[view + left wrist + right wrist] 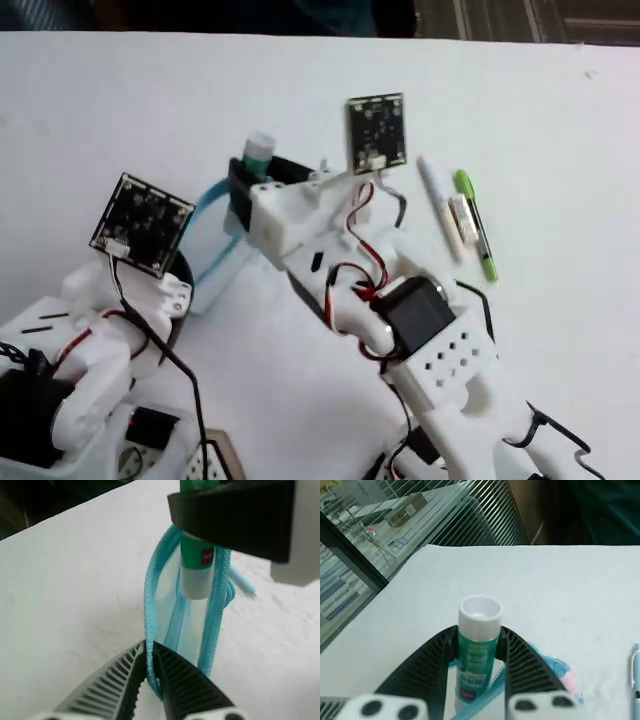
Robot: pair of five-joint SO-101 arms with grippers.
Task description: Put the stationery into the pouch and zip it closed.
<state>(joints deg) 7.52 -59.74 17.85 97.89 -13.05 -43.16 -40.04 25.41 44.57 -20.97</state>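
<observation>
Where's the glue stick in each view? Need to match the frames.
High view: glue stick upright, left of centre, held in the right gripper at the far end of the pouch.
Left wrist view: glue stick between the open pouch's zipper edges.
Right wrist view: glue stick clamped in the gripper, white end toward the camera.
Shared landmark: the blue pouch.

Translucent soft plastic pouch [167, 597], woven zipper tape [149, 595]; glossy plastic glue stick [479, 650]; matt white table [560, 120].
</observation>
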